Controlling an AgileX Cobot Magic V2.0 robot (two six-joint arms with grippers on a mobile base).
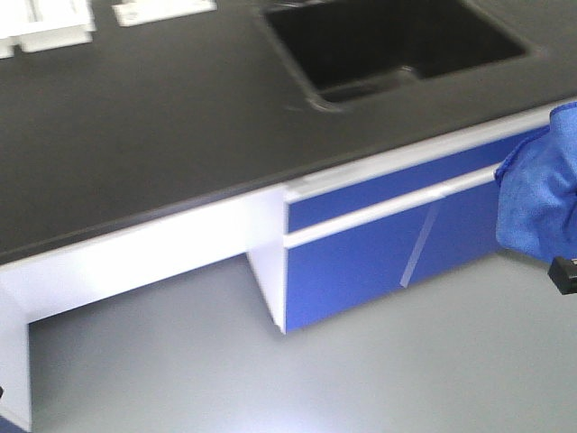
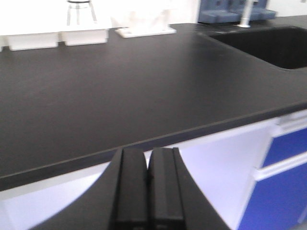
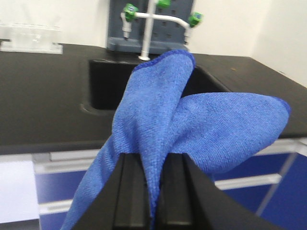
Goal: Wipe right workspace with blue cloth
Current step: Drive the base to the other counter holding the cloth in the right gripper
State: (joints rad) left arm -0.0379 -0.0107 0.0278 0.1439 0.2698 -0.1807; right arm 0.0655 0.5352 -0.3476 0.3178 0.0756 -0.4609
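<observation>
At the front edge of the black countertop (image 1: 135, 135), we hold both arms off the surface, out over the grey floor (image 1: 379, 379). Our right gripper (image 3: 152, 165) has its jaws clamped on the blue cloth (image 3: 211, 124), which is pinched between the two black fingers (image 3: 130, 191). Two soft lobes of the cloth fan up and out above them, and another fold hangs down on the left. In the front view the cloth (image 1: 541, 198) dangles at the far right, in front of the blue drawer fronts (image 1: 361, 262) and clear of the countertop. Past it, in the right wrist view, we see the sink basin (image 3: 103, 86) sunk into the counter and a white tap with green handles (image 3: 153, 19) behind it. Over on the other side, our left gripper (image 2: 147, 191) has its jaws pressed together with nothing between them, and it sits just short of the counter's front lip. White racks (image 2: 81, 36) stand along the back of that counter. The picture is a little blurred.
</observation>
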